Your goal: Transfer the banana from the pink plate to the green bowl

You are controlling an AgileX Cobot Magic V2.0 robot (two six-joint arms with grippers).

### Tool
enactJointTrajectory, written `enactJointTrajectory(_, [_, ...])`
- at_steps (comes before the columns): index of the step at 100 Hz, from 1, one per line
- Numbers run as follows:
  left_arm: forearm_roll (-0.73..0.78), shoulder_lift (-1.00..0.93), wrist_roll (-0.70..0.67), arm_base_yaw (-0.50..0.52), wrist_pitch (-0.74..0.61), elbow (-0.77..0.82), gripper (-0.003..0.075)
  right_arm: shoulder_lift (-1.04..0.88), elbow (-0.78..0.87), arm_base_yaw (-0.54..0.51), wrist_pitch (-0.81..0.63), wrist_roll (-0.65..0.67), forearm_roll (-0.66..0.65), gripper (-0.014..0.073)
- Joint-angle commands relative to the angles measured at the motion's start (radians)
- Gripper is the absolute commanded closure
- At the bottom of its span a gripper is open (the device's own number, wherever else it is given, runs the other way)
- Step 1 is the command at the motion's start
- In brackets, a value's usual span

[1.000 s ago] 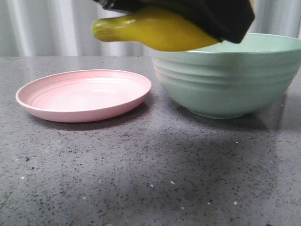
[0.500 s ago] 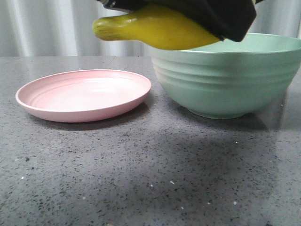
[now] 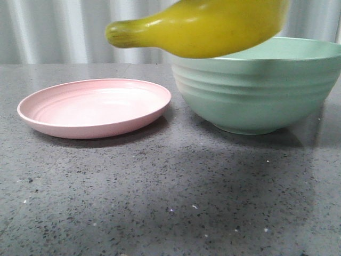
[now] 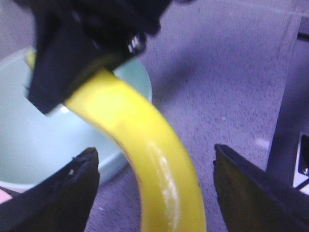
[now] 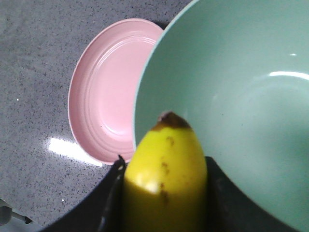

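**Banana held high over the bowl's near rim**

The banana (image 3: 205, 28) hangs in the upper middle of the front frame, well clear of the worktop (image 3: 160, 197), its greenish stem end reaching left and its body crossing in front of the bowl (image 3: 256, 85). It is carried that high, I judge, so it can pass over the bowl's tall wall. In the right wrist frame the right hand (image 5: 164, 193) pinches it at the bottom centre, a dark finger pressed to each flank, and the banana's dark tip lies over the bowl's rim, aimed at the hollow. The plate (image 3: 96, 106), at centre left of the front frame, is bare and sits beside the bowl. The left hand (image 4: 154, 188) is spread, its fingers apart at the lower corners of its frame, with the banana seen between them but untouched; it has just let go, having passed the banana to the right hand.
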Motion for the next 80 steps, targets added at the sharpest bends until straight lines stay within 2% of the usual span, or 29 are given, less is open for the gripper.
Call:
enactJointTrajectory(1, [0.045,-0.094,-0.007,-0.005,-0.074,-0.039,0.0249,-0.021,-0.038,0.0,-0.037,-0.006,0.04,0.0482])
enactJointTrajectory(18, [0.049,-0.223,-0.014,0.037,-0.072,-0.039,0.0252,-0.021,-0.04,0.0,-0.044,-0.008,0.04,0.0482])
enactJointTrajectory(35, [0.043,-0.335,-0.014,0.119,-0.07,-0.039,0.0325,-0.021,-0.106,-0.002,-0.038,-0.053,0.04,0.0482])
enactJointTrajectory(47, [0.029,-0.395,-0.014,0.161,-0.07,-0.036,0.0333,-0.021,-0.168,-0.002,-0.047,-0.082,0.031,0.0482])
enactJointTrajectory(63, [0.019,-0.432,-0.014,0.177,-0.071,-0.011,0.0333,-0.021,-0.213,-0.008,-0.079,-0.089,-0.064,0.0482])
enactJointTrajectory(80, [-0.026,-0.432,-0.014,0.177,-0.085,0.019,0.0333,-0.021,-0.213,-0.074,-0.113,-0.089,-0.087,0.0482])
